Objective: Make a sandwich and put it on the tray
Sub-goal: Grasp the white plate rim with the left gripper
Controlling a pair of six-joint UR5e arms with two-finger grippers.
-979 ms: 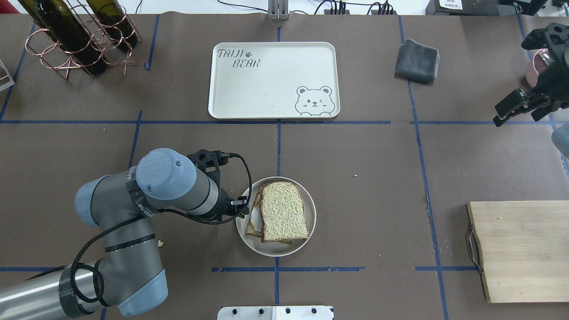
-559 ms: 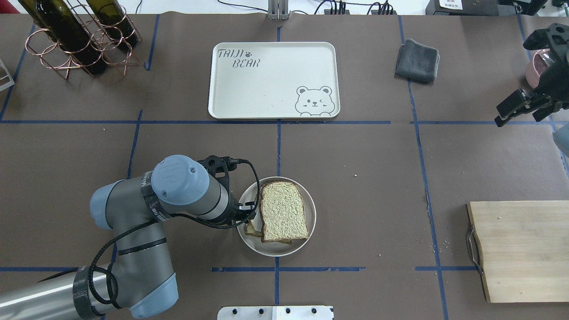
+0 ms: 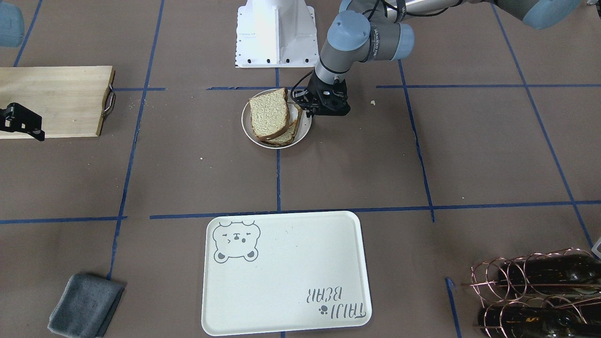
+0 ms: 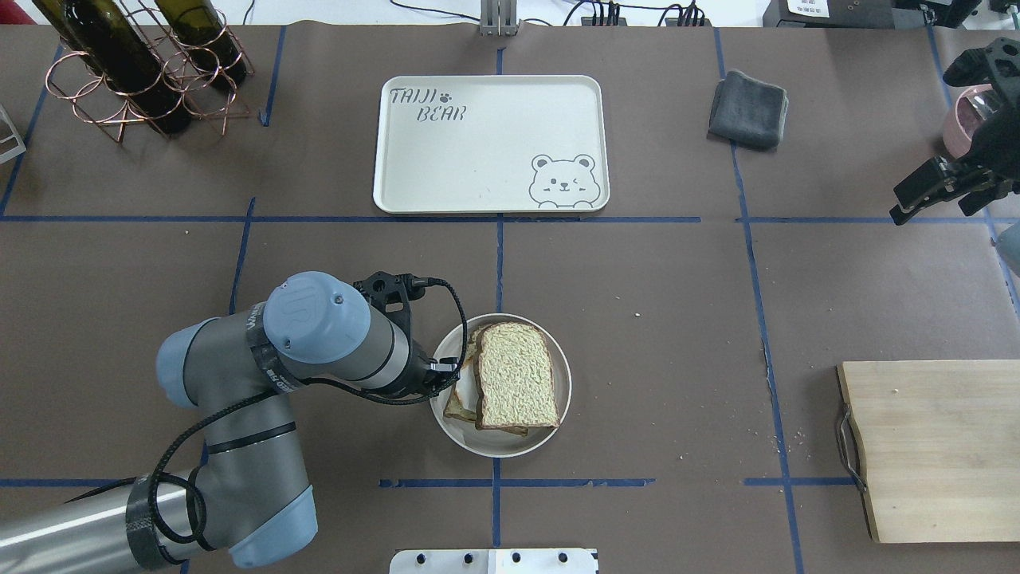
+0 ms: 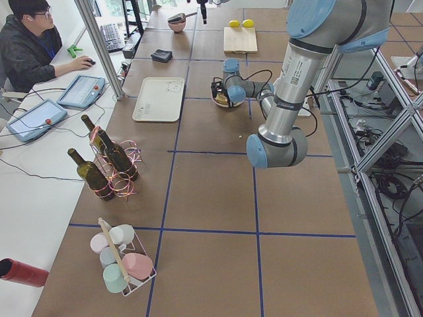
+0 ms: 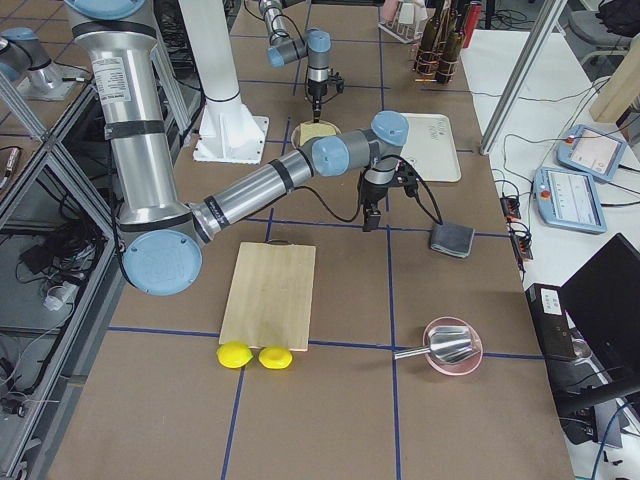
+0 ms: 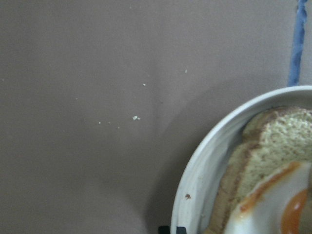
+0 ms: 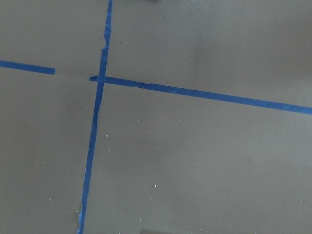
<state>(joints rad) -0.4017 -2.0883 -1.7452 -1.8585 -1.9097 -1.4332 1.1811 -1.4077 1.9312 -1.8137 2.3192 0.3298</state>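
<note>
Overhead exterior shows left end effector (image 4: 450, 369) low beside the sandwich (image 4: 516, 376)

Robotics research lab. A long table (image 5: 211, 191), covered in brown paper and marked into squares with blue tape (image 4: 598, 219), fills the room. On one long side of the table, a white pedestal (image 3: 274, 33) carries two grey-and-blue industrial arms, the left arm (image 5: 291, 86) and the right arm (image 6: 130, 120). On the opposite side of the table, beyond an aluminium post (image 5: 99, 46), a seated operator (image 5: 30, 43) works at a white desk (image 5: 39, 172) with a keyboard (image 5: 110, 38) and two touchscreen control pendants (image 5: 80, 91). Bundled cables (image 5: 390, 188) lie below the table's robot side.
</note>
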